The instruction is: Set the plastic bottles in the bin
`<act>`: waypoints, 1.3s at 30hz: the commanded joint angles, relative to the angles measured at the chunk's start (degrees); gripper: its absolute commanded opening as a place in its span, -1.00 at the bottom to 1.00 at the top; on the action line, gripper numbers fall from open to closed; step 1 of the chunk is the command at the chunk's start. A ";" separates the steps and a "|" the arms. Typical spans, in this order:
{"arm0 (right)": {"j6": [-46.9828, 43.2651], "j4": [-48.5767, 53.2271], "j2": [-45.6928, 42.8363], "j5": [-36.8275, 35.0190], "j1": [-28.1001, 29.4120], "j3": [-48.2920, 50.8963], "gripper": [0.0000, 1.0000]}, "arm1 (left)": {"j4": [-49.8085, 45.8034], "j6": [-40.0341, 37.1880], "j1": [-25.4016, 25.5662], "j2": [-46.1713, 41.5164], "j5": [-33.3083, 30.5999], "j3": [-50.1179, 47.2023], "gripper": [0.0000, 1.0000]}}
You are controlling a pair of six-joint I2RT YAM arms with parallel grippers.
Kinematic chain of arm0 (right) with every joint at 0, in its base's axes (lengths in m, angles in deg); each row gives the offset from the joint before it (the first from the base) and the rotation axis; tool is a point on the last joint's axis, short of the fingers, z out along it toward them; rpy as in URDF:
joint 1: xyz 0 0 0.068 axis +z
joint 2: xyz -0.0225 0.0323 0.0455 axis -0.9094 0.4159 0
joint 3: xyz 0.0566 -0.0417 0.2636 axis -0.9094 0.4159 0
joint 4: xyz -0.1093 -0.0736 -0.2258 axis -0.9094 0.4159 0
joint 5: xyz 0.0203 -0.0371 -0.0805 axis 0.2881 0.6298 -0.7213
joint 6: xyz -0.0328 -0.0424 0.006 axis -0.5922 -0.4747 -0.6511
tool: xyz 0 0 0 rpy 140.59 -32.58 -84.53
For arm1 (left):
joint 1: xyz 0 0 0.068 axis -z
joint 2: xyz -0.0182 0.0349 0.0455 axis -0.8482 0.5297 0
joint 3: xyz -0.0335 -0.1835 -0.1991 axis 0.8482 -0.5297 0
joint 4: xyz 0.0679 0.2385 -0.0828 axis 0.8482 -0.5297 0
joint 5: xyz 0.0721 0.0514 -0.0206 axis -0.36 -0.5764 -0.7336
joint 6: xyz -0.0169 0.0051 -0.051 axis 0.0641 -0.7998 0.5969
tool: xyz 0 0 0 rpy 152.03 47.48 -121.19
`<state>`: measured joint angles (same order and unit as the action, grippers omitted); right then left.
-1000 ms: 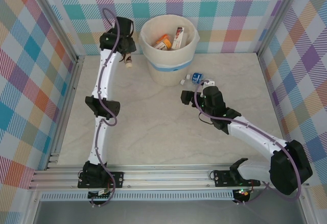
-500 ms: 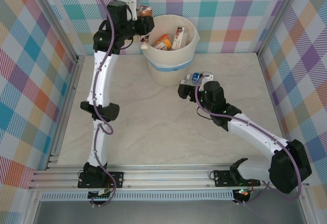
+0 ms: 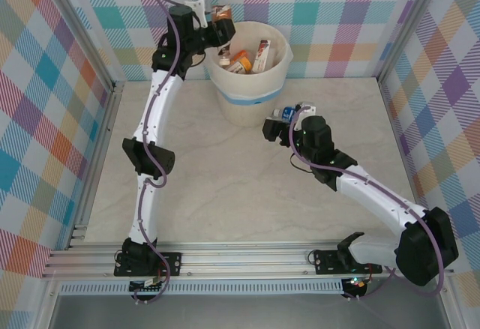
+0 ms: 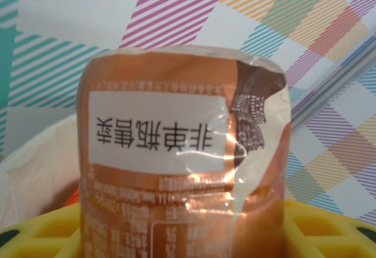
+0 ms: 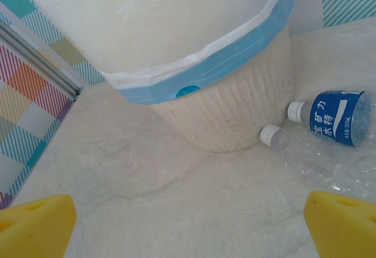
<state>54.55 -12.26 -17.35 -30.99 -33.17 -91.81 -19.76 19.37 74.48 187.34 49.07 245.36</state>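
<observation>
Orange-label bottle (image 4: pixel 182 152) high over left rim of bin (image 3: pixel 247 112), clamped in left gripper (image 3: pixel 217 23). Blue-label bottle (image 5: pixel 338 117) and clear bottle (image 5: pixel 320 158) lying on worktop (image 5: pixel 176 181) beside bin base, near right gripper (image 5: pixel 188 228), jaws wide apart, empty.

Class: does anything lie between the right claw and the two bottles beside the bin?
Nothing visible does: bare table lies between the open right claw and the blue-labelled bottle and clear bottle lying by the bin.
</observation>
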 commanded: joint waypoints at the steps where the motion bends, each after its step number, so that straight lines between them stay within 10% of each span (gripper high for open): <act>1: 0.56 0.75 0.88 1.03 -0.34 -1.86 0.99 | 6.85 2.25 0.48 -0.47 0.93 -2.28 0.38; 6: 0.33 4.75 2.77 2.79 -2.41 -3.39 1.00 | 7.94 -0.04 -0.01 -7.60 3.27 -11.37 1.00; 15: -7.91 10.23 10.45 11.56 -11.79 -7.72 0.99 | 15.66 -4.16 0.19 -29.81 4.63 -40.82 1.00; 26: -19.19 18.07 20.34 18.52 -20.26 -12.97 1.00 | 15.62 2.21 0.58 -38.80 6.92 -52.64 1.00; 39: -35.86 31.76 34.41 17.42 -21.52 -25.34 1.00 | 32.68 6.60 0.26 -57.76 -4.42 -81.94 1.00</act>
<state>25.61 15.00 14.84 -13.33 -54.61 -114.45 4.72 24.14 74.74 135.92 48.89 166.48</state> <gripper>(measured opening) 0.997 0.999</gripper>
